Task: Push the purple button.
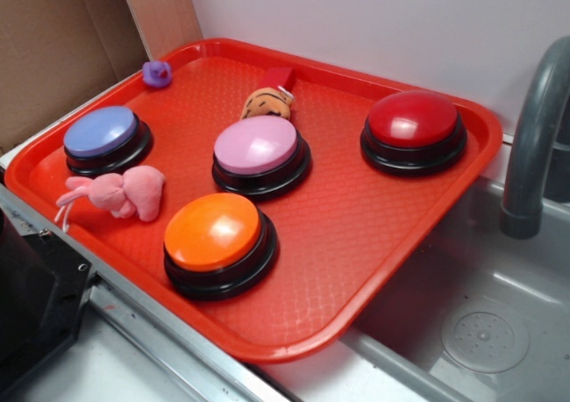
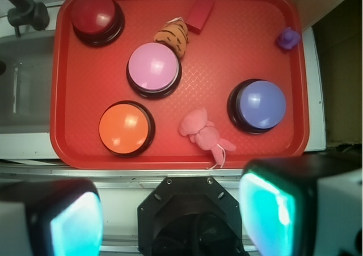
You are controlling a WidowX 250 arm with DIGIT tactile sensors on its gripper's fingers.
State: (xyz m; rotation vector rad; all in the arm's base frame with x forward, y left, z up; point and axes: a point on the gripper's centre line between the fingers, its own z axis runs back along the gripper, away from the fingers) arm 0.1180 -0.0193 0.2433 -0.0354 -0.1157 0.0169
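The purple button, a periwinkle dome on a black base, sits at the tray's left side in the exterior view and at the right in the wrist view. My gripper hangs high above the robot's black base, off the tray's near edge, well short of the button. Its two teal-padded fingers stand wide apart with nothing between them. The gripper does not show in the exterior view.
On the red tray also stand a pink-lilac button, an orange button and a red button. A pink plush toy lies next to the purple button. A small purple duck, a tiger toy, a sink and faucet are nearby.
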